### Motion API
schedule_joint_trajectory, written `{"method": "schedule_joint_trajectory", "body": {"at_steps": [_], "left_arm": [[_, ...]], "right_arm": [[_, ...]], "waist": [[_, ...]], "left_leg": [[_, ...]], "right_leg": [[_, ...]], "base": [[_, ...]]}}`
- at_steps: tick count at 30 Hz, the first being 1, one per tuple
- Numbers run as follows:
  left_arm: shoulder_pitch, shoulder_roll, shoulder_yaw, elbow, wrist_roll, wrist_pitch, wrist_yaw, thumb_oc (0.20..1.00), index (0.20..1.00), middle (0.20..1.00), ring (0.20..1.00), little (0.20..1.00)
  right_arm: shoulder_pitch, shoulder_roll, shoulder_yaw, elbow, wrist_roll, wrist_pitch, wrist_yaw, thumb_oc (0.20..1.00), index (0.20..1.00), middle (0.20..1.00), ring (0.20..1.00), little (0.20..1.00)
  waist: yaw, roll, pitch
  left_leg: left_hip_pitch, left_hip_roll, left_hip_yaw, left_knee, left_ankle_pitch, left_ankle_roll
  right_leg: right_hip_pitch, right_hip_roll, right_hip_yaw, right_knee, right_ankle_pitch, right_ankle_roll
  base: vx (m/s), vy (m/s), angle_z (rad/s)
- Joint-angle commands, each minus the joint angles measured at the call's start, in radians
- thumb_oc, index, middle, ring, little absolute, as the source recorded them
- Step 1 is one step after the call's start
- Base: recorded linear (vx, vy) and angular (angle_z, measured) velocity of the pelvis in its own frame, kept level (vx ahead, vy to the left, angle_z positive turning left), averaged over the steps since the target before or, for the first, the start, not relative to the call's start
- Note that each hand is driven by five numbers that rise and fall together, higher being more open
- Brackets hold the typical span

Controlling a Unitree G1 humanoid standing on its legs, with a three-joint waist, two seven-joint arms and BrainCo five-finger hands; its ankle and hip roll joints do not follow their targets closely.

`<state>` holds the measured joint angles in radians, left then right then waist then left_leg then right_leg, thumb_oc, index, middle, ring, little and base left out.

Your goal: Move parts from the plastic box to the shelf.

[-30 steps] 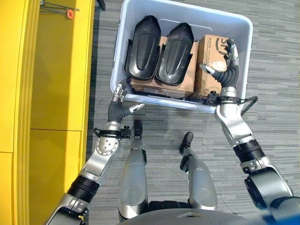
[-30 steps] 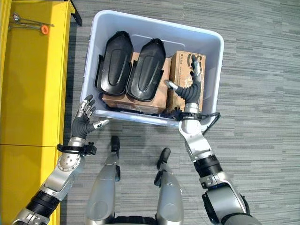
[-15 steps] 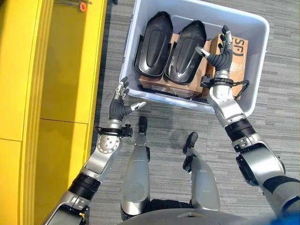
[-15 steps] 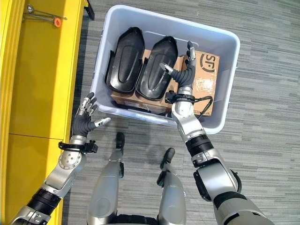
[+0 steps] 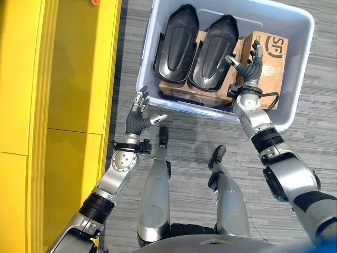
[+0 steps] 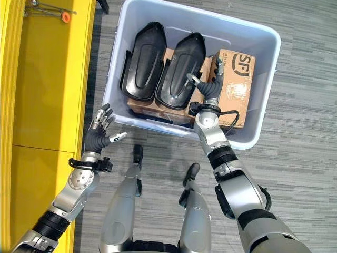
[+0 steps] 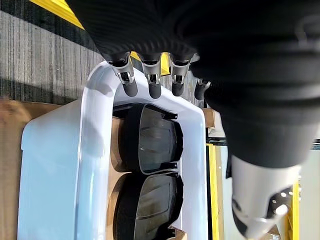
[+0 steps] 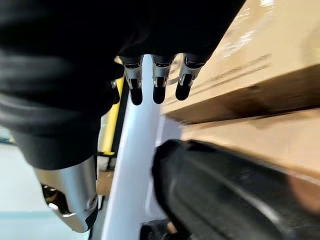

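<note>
Parts in box, right hand spread above

Black parts and cardboard boxes crowd the plastic box — little gap between.

plastic box: far rim cut off by the top edge in the left eye view.
cardboard boxes: one in plain view on the right, another partly hidden under the two black parts; how many lie beneath cannot be told.
yellow shelf: runs off the left and top edges.
orange object: too small to identify.
</note>
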<state>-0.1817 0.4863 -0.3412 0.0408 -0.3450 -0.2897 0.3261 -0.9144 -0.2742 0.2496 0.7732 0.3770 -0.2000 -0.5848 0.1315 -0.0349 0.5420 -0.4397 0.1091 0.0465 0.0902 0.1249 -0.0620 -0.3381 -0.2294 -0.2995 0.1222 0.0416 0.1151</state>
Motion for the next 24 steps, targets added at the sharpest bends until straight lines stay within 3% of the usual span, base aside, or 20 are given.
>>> {"method": "schedule_joint_trajectory", "body": {"at_steps": [1,24], "left_arm": [[-0.001,0.012,-0.010,-0.069,-0.016,-0.043,0.003,1.000,1.000,1.000,1.000,1.000],[-0.002,0.014,-0.035,-0.084,-0.024,-0.047,0.011,1.000,1.000,1.000,1.000,1.000]], "right_arm": [[-0.082,-0.019,-0.009,-0.001,0.018,-0.054,0.001,1.000,1.000,1.000,1.000,1.000],[-0.140,0.007,0.048,0.249,0.019,-0.007,0.034,1.000,1.000,1.000,1.000,1.000]], "waist": [[0.017,0.009,-0.022],[0.029,0.026,-0.022]], "left_leg": [[0.011,-0.002,-0.037,0.092,-0.134,0.006],[-0.022,-0.008,-0.043,0.097,-0.138,0.009]], "right_leg": [[-0.023,-0.057,0.000,0.059,-0.019,0.035],[-0.051,-0.056,-0.001,0.067,-0.024,0.035]], "base": [[0.00,0.000,0.00],[0.00,0.000,0.00]]}}
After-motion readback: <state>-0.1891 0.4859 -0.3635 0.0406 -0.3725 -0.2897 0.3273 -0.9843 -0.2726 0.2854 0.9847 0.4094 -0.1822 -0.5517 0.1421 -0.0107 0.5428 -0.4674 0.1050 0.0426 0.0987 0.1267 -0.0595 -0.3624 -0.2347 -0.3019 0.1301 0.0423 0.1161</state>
